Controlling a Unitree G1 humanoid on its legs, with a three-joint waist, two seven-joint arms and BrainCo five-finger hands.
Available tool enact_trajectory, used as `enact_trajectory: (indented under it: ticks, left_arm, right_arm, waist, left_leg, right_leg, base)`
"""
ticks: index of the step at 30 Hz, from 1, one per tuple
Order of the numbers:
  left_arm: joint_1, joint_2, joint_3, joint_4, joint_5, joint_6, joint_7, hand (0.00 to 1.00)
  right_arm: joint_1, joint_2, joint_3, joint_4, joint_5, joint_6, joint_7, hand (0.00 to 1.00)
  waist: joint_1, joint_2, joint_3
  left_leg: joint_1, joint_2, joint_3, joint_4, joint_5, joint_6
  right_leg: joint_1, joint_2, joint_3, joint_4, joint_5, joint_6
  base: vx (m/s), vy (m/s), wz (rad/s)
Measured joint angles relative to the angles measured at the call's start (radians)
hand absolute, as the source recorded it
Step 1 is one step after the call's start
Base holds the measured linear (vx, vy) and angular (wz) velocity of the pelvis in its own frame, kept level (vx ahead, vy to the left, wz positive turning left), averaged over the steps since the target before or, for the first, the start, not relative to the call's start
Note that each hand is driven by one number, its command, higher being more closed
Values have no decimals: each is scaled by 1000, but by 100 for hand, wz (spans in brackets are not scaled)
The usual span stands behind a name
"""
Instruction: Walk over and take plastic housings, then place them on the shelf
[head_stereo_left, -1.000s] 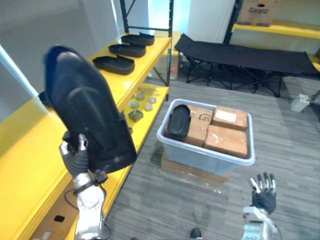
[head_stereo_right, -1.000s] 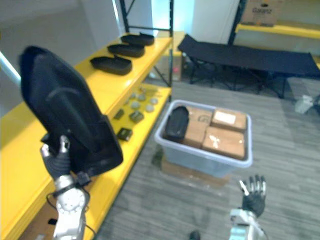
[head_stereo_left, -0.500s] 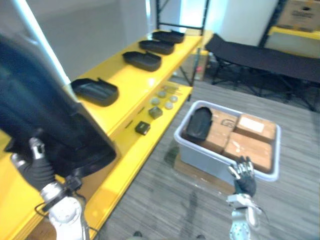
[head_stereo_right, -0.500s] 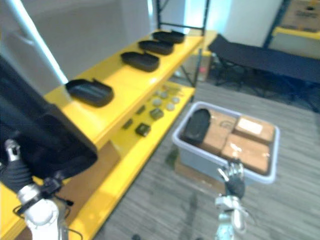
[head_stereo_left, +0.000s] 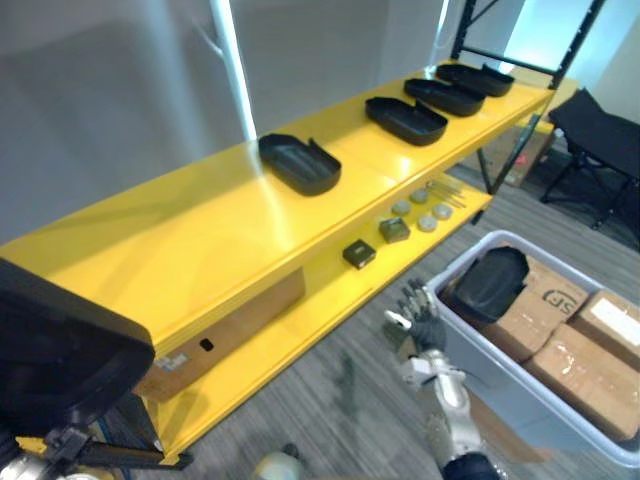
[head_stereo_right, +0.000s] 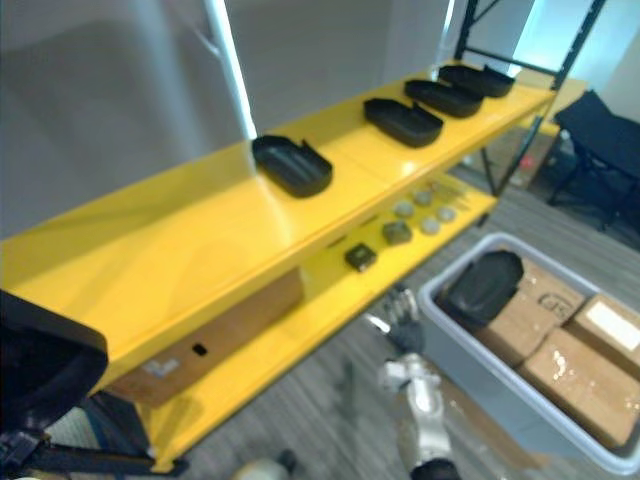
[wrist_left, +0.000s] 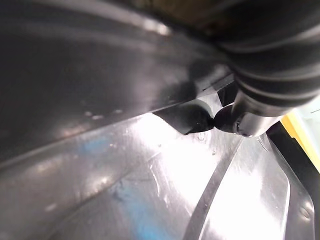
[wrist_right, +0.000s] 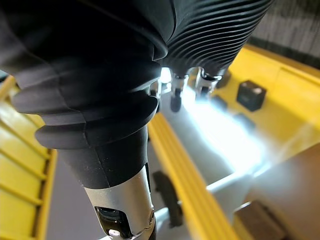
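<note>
Left hand (wrist_left: 244, 120) grips the plastic housing (head_stereo_left: 60, 370): in its wrist view we see two dark tips pinching a ridge on the glossy black inner surface, just under the ribbed cover. In the eye views this housing is a big black shape in the lower left corner of the frame, held in front of the near end of the yellow shelf (head_stereo_left: 180, 255). We cannot tell if it touches the shelf.

On the top board four more black housings lie hollow side up, in a row going to the upper right: the nearest shelf housing (head_stereo_left: 300, 164) at upper centre, then the second shelf housing (head_stereo_left: 405, 119), the third shelf housing (head_stereo_left: 444, 96) and the last shelf housing (head_stereo_left: 476, 78).

On the lower board, at centre, we see a small black block (head_stereo_left: 359, 253), a dark block (head_stereo_left: 394, 230) and some round discs (head_stereo_left: 427, 222). A brown carton (head_stereo_left: 235, 322) sits under the top board.

At lower right a grey bin (head_stereo_left: 500, 385) holds another black housing (head_stereo_left: 487, 285), which lies in its left corner beside cardboard boxes (head_stereo_left: 590, 375). Our right hand (head_stereo_left: 422, 322) is at lower centre, just beside the bin's left corner, fingers straight and pointing up, holding nothing.
</note>
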Motion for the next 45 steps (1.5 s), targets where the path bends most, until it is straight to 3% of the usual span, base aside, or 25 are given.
enact_trajectory:
  ticks: [2,3,4,9,11,14,15,18,20,23,25,27,30,31,32,33,34,35,36,37,38,39,41,43,45]
  left_arm:
    - [-16,8,-21,-20,-15,-2,-45,100]
    - [-23,14,-32,-22,-30,-5,-58,100]
    - [-31,17,-40,-23,-48,-8,-79,100]
    - [-18,15,-62,-29,-110,-9,-124,100]
    - [-20,24,-106,-52,-114,-12,-155,100]
    - [-52,85,-184,-68,-117,-30,-217,100]
    - [-73,127,-201,-68,-117,-31,-221,100]
    - [-106,150,-209,-68,-119,-31,-219,100]
    - [-99,132,-246,-67,-117,-30,-213,100]
    - [-73,132,-279,-67,-113,-30,-217,100]
    - [-67,132,-286,-67,-111,-36,-221,100]
    - [-63,132,-285,-66,-104,-48,-221,100]
    - [-67,137,-283,-66,-94,-59,-225,100]
    - [-73,140,-278,-66,-95,-62,-249,100]
    - [-75,142,-279,-66,-95,-63,-271,100]
    - [-76,143,-279,-66,-97,-65,-282,100]
    - [-84,143,-280,-63,-97,-69,-299,100]
    - [-90,147,-280,-61,-97,-69,-304,100]
    - [-92,175,-277,-61,-98,-70,-307,100]
    - [-96,224,-265,-62,-98,-70,-318,100]
    - [-99,260,-260,-65,-97,-70,-324,100]
    - [-105,293,-252,-63,-98,-67,-323,100]
    - [-120,290,-252,-61,-105,-64,-318,100]
    - [-166,295,-256,-58,-106,-46,-296,100]
    - [-194,295,-278,-49,-107,-42,-278,100]
  right_arm:
    - [32,-8,-11,-5,0,3,-3,0]
    - [41,-12,-11,-6,0,2,-8,0]
    - [50,-27,-12,-5,-12,2,-24,0]
    - [32,-30,-19,-7,-87,-15,-35,0]
    - [32,-32,-25,-13,-88,-32,-35,0]
    - [70,-38,-42,-88,-78,-46,-37,0]
    - [78,-39,-41,-97,-78,-53,-38,0]
    - [72,-45,-42,-97,-78,-54,-35,0]
    - [76,-54,-60,-103,-78,-54,-32,0]
    - [96,-67,-62,-127,-87,-65,-19,0]
    - [102,-66,-61,-133,-87,-80,-21,0]
    - [102,-65,-62,-136,-79,-95,-30,0]
    - [98,-61,-71,-154,-80,-116,-65,0]
    - [92,-56,-86,-155,-80,-117,-85,0]
    - [92,-53,-102,-155,-79,-117,-112,0]
    - [94,-51,-112,-155,-79,-118,-123,0]
    - [96,-68,-131,-162,-77,-119,-134,0]
    - [98,-67,-138,-162,-77,-119,-138,0]
    - [99,-53,-141,-165,-77,-119,-155,0]
    - [90,-33,-148,-165,-79,-119,-170,0]
    - [82,-21,-151,-165,-80,-119,-180,0]
    - [67,-12,-160,-163,-87,-117,-193,0]
    - [36,-14,-184,-168,-92,-116,-196,0]
    - [5,-33,-226,-211,-119,-115,-217,0]
    - [6,-51,-235,-243,-124,-108,-240,0]
  waist:
    - [-33,-11,3]
    - [-35,-9,6]
    - [-26,-8,12]
    - [-4,-6,43]
    - [-7,-3,47]
    - [-56,13,72]
    - [-60,5,81]
    - [-61,-17,100]
    - [-69,3,127]
    - [-84,28,140]
    - [-90,25,143]
    - [-92,23,153]
    - [-95,13,183]
    - [-100,1,192]
    - [-102,-6,195]
    - [-105,-6,195]
    - [-108,17,192]
    - [-108,14,194]
    - [-108,10,194]
    - [-112,6,196]
    - [-120,2,201]
    - [-114,9,208]
    - [-110,13,209]
    - [-110,19,207]
    - [-111,21,204]
  left_leg:
    - [-55,1,9,12,10,14]
    - [-70,5,19,14,25,13]
    - [-86,0,9,9,46,-1]
    - [-85,-33,-12,-1,74,1]
    - [-77,-37,-22,-1,74,1]
    - [-71,-42,-96,-18,87,10]
    - [-73,-42,-105,-39,97,14]
    - [-86,-40,-105,-64,132,-3]
    - [-89,-35,-105,-73,151,-13]
    - [-83,-21,-93,-80,159,-17]
    - [-80,-19,-79,-75,155,-13]
    - [-79,-21,-58,-37,131,-9]
    - [-116,-60,-37,161,25,-5]
    - [-134,-72,-13,247,-22,8]
    - [-141,-74,67,329,-59,49]
    - [-142,-76,94,363,-78,78]
    - [-144,-74,100,401,-120,60]
    - [-142,-79,100,412,-130,65]
    - [-136,-82,100,405,-135,71]
    - [-117,-81,104,389,-137,76]
    - [-113,-72,104,391,-144,88]
    - [-108,-62,91,401,-155,107]
    - [-90,-46,86,394,-164,120]
    - [-90,-40,67,393,-187,114]
    - [-88,-44,42,393,-201,103]
  right_leg:
    - [11,-11,-93,30,-22,7]
    - [16,-12,-115,37,-27,10]
    - [18,-19,-149,54,-31,9]
    - [26,-54,-150,90,-31,9]
    - [31,-62,-122,122,-39,-5]
    - [12,-74,49,245,-92,-65]
    - [-1,-78,79,273,-124,-64]
    - [-18,-79,92,272,-179,-47]
    - [-21,-74,100,266,-198,-19]
    - [-21,-59,128,247,-203,-13]
    - [-22,-61,145,244,-216,4]
    - [-22,-69,160,263,-233,8]
    - [-11,-119,176,369,-297,26]
    - [5,-143,170,398,-325,23]
    - [37,-157,151,402,-338,6]
    - [55,-160,146,414,-340,-16]
    - [32,-171,174,530,-323,-103]
    - [-14,-189,214,620,-294,-139]
    - [-106,-207,299,764,-196,-212]
    - [-180,-222,353,870,-47,-214]
    - [-231,-229,381,938,53,-201]
    - [-281,-215,408,990,-47,-152]
    - [-304,-164,416,900,-181,-110]
    - [-302,-74,475,575,-212,-87]
    - [-306,-38,542,442,-200,-70]
  base:
    - [0,-21,109]
    - [11,-7,131]
    - [39,54,92]
    - [36,69,38]
    - [-8,31,25]
    - [-49,39,63]
    - [-61,-25,45]
    - [-45,-115,13]
    - [-92,-110,-3]
    - [-76,-52,-14]
    - [-70,-21,-24]
    - [-57,16,-26]
    - [-64,67,-10]
    - [-59,108,22]
    - [-15,137,26]
    - [24,132,23]
    - [34,143,17]
    - [7,196,21]
    - [43,227,32]
    - [79,197,37]
    - [140,130,31]
    - [120,85,14]
    - [166,106,5]
    - [187,79,23]
    - [207,-39,46]
